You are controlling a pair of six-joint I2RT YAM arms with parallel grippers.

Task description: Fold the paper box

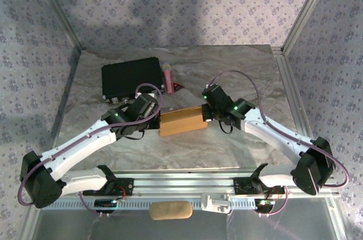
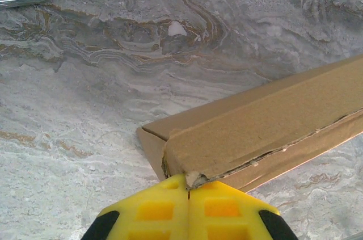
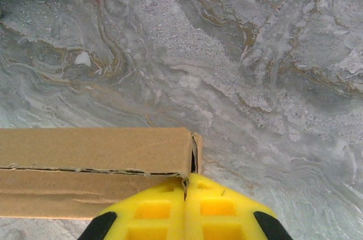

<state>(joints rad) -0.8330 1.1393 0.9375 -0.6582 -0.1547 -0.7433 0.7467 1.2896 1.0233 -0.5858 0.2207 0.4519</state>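
Observation:
The paper box is a tan cardboard box, folded up into a long flat block, and it is held up off the marbled table between my two grippers. My left gripper sits at its left end. In the left wrist view the yellow fingers are shut together, and their tips touch a frayed corner of the box. My right gripper is at the right end, also shut, with its tips against the box's near corner, where an end flap stands slightly ajar.
A black rectangular case lies at the back left, with a pink microphone and a small red-and-black item beside it. A tan oval pad rests below the rail in front. Patterned walls enclose the table.

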